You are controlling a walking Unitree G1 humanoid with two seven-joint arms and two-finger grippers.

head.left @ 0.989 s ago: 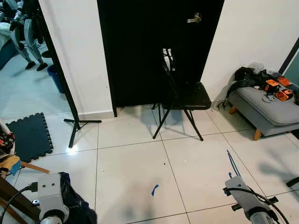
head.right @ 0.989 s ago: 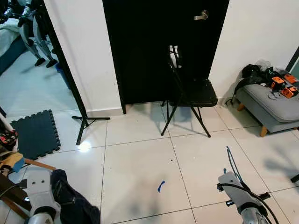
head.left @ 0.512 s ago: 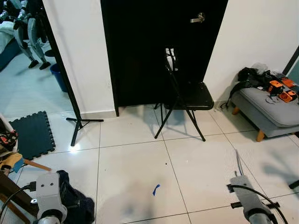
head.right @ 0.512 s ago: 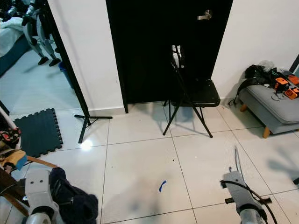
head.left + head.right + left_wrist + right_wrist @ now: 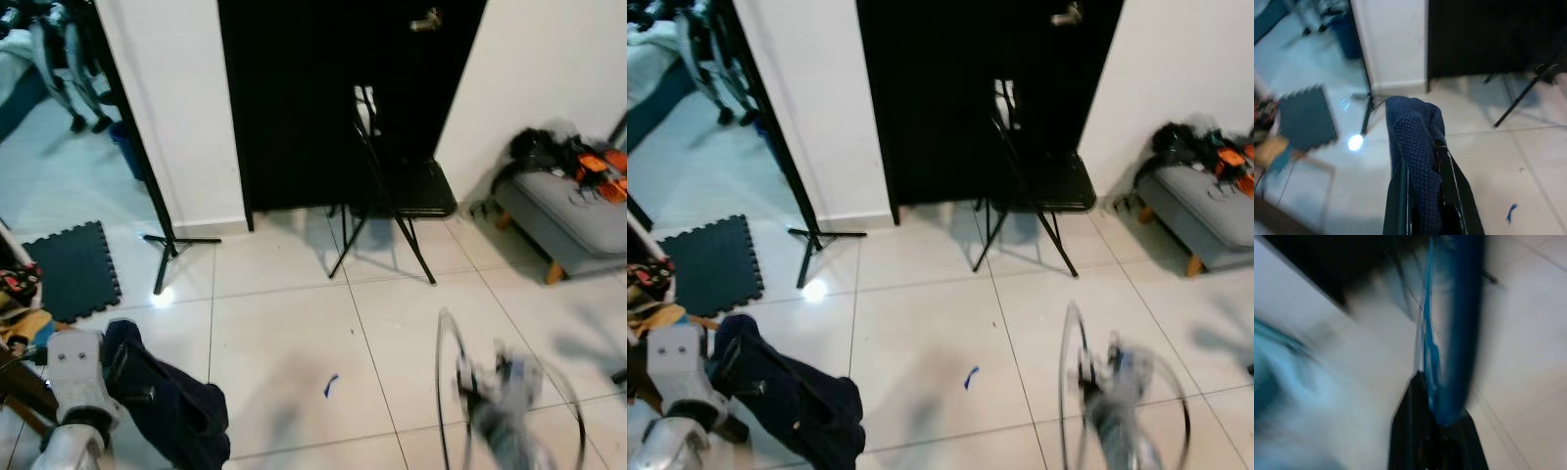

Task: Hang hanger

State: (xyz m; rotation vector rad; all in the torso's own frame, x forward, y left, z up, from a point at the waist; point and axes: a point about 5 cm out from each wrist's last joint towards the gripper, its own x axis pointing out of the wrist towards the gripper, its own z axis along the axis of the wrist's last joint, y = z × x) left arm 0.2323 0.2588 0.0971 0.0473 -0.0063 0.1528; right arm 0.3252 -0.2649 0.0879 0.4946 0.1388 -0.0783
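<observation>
A blue hanger sticks out from between the black fingers of my right gripper; that view is badly blurred. In the eye views the right arm is a smear low on the right, and the hanger shows as a thin loop above the tiles. My left gripper is shut on a dark navy knitted garment, which sticks out past the fingertips. Beside the left arm, the garment hangs at the lower left.
A black folding chair stands before a black door. A black tripod stand and a dark foam mat lie to the left. A grey seat with bags is at the right. Blue tape marks the white tiles.
My right arm is swinging and the hanger has turned, now a wide blurred loop. The left arm has lifted the garment further into view. The camera has tilted a little.
</observation>
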